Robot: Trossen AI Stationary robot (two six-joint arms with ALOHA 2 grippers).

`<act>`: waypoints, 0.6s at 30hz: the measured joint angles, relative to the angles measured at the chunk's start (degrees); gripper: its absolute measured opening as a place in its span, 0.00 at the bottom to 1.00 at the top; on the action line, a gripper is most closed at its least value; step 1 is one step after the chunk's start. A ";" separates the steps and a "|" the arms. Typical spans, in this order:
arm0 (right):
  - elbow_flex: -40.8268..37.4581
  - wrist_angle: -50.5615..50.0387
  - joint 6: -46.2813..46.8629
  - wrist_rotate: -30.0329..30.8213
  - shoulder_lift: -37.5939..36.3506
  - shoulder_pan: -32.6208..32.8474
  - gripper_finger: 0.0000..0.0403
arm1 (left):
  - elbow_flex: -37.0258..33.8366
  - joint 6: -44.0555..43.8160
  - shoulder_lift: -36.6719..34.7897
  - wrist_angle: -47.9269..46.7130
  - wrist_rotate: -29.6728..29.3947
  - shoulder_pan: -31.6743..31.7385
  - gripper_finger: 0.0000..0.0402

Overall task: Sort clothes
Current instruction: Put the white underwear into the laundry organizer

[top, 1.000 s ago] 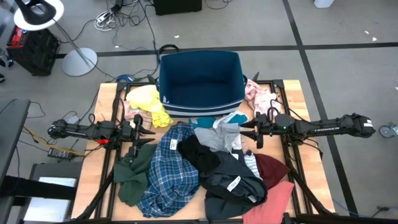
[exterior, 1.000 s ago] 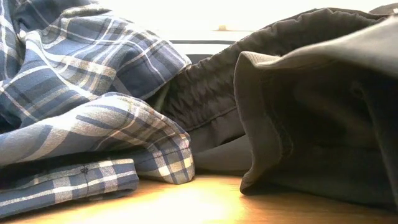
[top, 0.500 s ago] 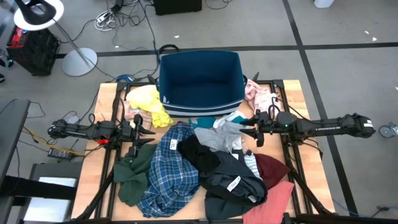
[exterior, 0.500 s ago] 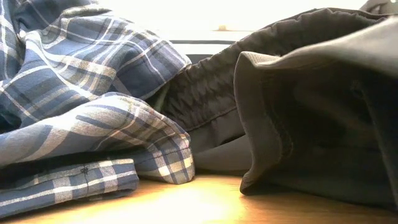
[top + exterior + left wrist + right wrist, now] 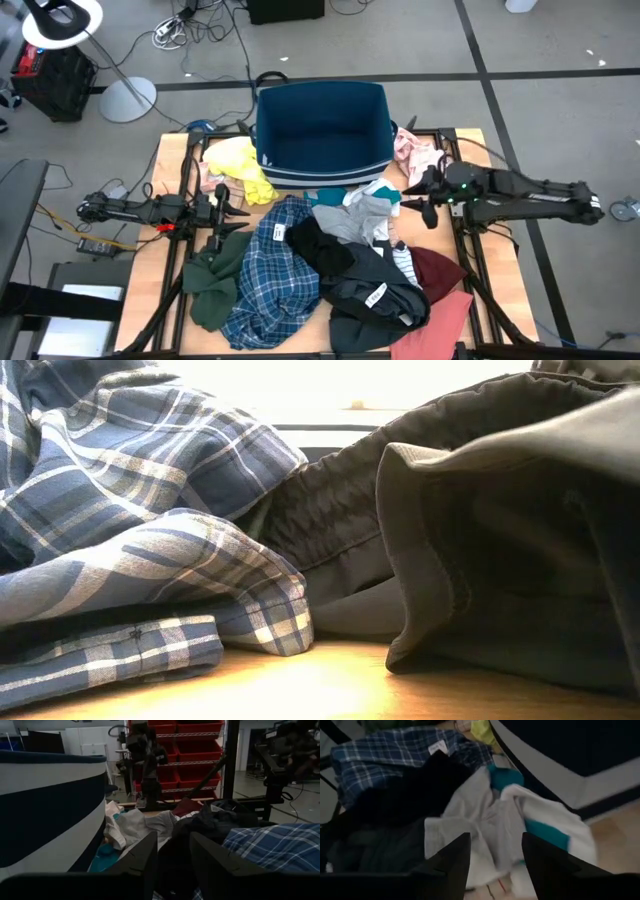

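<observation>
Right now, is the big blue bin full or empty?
Empty. The high view looks straight down into the navy bin and shows only its bare blue bottom; all the clothes lie outside on the table.

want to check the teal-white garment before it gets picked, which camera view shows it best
The right wrist view: the teal-white garment lies right of centre just ahead of the open right gripper. The high view shows it small beside the navy bin. The left wrist view catches only a bit of it; the low view shows none.

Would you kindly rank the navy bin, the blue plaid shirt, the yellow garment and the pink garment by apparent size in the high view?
1. Navy bin
2. Blue plaid shirt, somewhat smaller
3. Yellow garment
4. Pink garment, smallest, partly covered by the right arm
</observation>
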 joint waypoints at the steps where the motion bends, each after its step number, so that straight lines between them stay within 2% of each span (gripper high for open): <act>1: 1.90 -2.83 0.07 0.61 0.00 0.02 0.45 | 0.00 -0.02 0.00 0.00 -0.02 0.02 0.30; 9: 14.01 -21.72 4.60 10.64 -0.02 0.00 0.42 | 0.00 -0.02 0.00 0.00 -0.02 0.00 0.30; 18: 17.57 -33.44 6.05 11.04 0.00 0.02 0.42 | 0.00 0.00 0.00 0.00 -0.01 0.02 0.30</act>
